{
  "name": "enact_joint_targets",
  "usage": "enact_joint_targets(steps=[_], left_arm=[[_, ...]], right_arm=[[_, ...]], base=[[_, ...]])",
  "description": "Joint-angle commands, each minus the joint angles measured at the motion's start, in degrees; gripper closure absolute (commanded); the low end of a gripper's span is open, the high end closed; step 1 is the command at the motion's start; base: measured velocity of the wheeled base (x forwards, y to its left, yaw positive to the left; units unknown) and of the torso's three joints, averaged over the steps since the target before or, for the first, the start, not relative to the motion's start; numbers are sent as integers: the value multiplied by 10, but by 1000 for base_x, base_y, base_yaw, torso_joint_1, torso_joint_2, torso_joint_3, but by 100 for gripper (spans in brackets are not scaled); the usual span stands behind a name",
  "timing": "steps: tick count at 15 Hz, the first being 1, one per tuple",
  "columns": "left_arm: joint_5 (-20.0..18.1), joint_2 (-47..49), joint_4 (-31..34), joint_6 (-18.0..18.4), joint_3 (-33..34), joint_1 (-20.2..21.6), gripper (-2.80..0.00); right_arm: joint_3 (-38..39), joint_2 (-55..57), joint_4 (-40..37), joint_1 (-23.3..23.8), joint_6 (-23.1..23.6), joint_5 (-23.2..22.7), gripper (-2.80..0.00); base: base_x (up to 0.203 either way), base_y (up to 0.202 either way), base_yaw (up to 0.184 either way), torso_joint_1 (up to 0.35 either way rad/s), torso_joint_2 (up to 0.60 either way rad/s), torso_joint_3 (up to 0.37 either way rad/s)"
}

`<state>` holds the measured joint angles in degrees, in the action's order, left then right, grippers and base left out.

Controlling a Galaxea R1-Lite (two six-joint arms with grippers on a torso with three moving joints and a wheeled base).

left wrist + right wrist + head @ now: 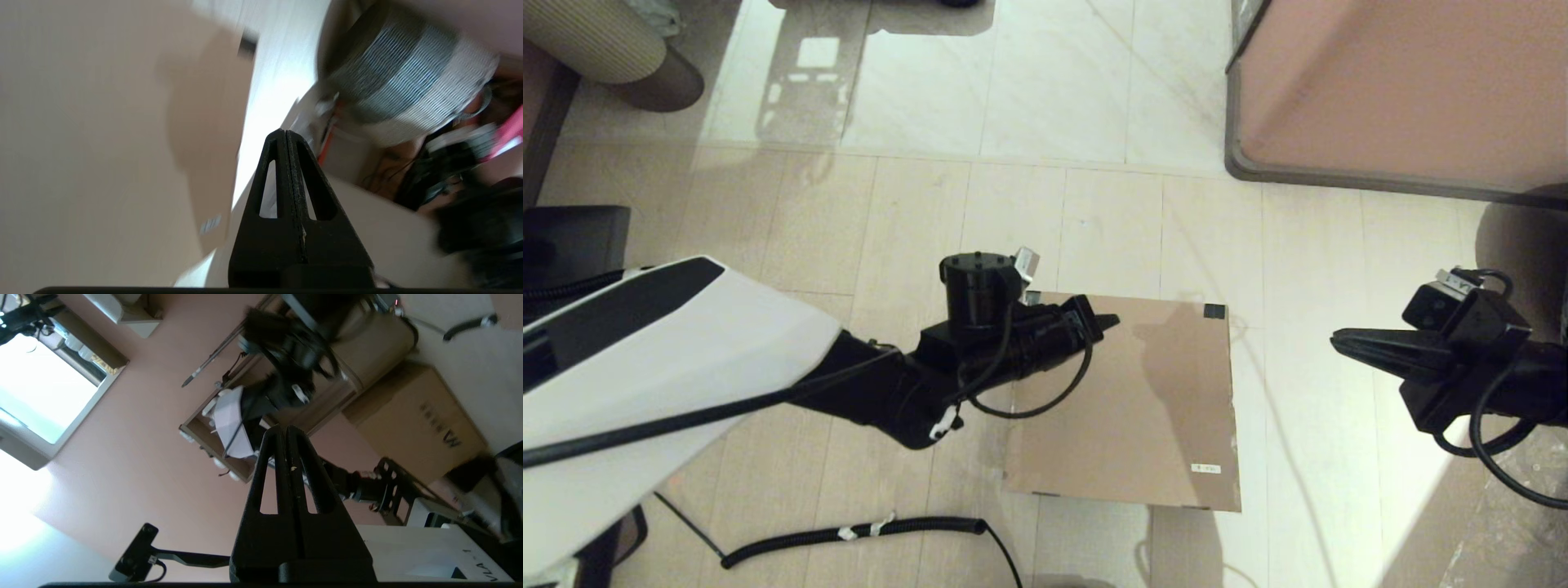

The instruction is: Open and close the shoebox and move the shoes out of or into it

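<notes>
Left gripper [1107,320] hung over the closed shoebox [1127,400] on the floor, jaws shut; right gripper [1339,341] too, off beside it. Shut jaws could just skid off the lid

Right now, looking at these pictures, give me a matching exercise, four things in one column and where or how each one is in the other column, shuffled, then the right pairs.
Things:
1. shoebox
2. left gripper
3. right gripper
4. pinkish-brown block

States or places:
A. shut, off the box's right side, above the floor
B. lid closed, flat on the floor
C. far right, dark rim along its base
D. shut, above the box's far left corner

Pairs: 1-B, 2-D, 3-A, 4-C
</notes>
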<state>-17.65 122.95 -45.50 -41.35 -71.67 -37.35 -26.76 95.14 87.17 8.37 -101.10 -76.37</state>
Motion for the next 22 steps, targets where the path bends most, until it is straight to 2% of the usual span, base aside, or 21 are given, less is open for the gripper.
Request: enact_joint_targets(steps=[1, 2, 5, 6, 8, 11, 13, 16, 19, 22], left_arm=[[11, -32, -30, 1, 71, -16, 0], [23, -44, -41, 2, 98, -23, 0], [88, -54, -68, 3, 132, -46, 0], [108, -55, -74, 4, 136, -55, 0], [123, -67, -74, 6, 142, -64, 0], [125, -81, -76, 8, 151, -65, 0], [125, -101, -75, 15, 154, -61, 0], [125, -127, -74, 35, 170, -51, 0], [125, -127, -71, 53, 171, -47, 0], [125, -130, -69, 69, 183, -45, 0]], right_arm=[[11, -54, 5, 43, 15, -4, 0], [12, -59, 5, 72, 42, -3, 0], [44, -92, 5, 154, 142, -3, 0], [76, -116, 5, 174, 175, -3, 0], [130, -176, 5, 195, 211, -3, 0], [202, -281, 5, 209, 216, -4, 0], [220, -335, 5, 212, 182, -13, 0], [221, -354, 5, 212, 167, -111, 0], [206, -369, 5, 209, 165, -113, 0], [241, -413, 5, 174, 160, -113, 0]], base=[[0, 0, 0, 0, 0, 0], [0, 0, 0, 0, 0, 0], [0, 0, 0, 0, 0, 0], [0, 0, 0, 0, 0, 0], [0, 0, 0, 0, 0, 0], [0, 0, 0, 0, 0, 0], [0, 0, 0, 0, 0, 0], [0, 0, 0, 0, 0, 0], [0, 0, 0, 0, 0, 0], [0, 0, 0, 0, 0, 0]])
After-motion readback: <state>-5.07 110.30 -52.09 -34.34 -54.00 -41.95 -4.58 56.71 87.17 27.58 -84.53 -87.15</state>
